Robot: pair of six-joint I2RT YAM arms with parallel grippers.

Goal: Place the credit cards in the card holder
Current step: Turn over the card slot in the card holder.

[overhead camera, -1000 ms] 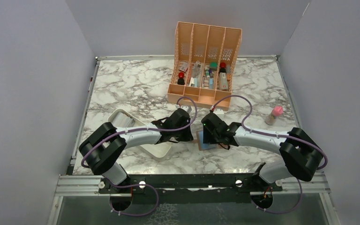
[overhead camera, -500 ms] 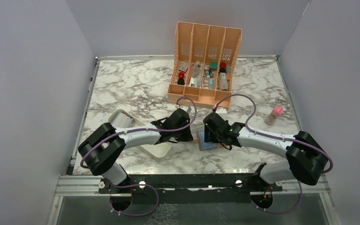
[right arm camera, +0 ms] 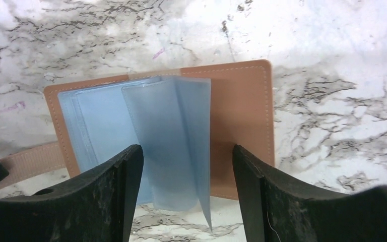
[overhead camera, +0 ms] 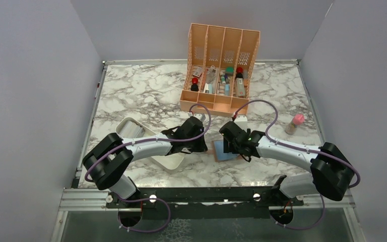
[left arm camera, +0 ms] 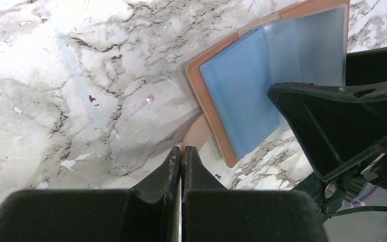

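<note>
One right gripper (right arm camera: 185, 154) hangs spread above card holder (right arm camera: 242, 116).

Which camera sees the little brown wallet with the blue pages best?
The right wrist view: the brown leather card holder lies open there, nearly whole, blue sleeves fanned. The left wrist view shows only part of it; the top view shows a tiny patch beside the right arm.

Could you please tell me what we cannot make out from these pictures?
- Credit cards: seen in no view; the left arm covers part of the white tray in the top view.
- Tab of the card holder: left wrist view, its end vanishes behind the shut left pincer; grip unconfirmed.
- Peach organizer contents: top view, too small to identify.
</note>
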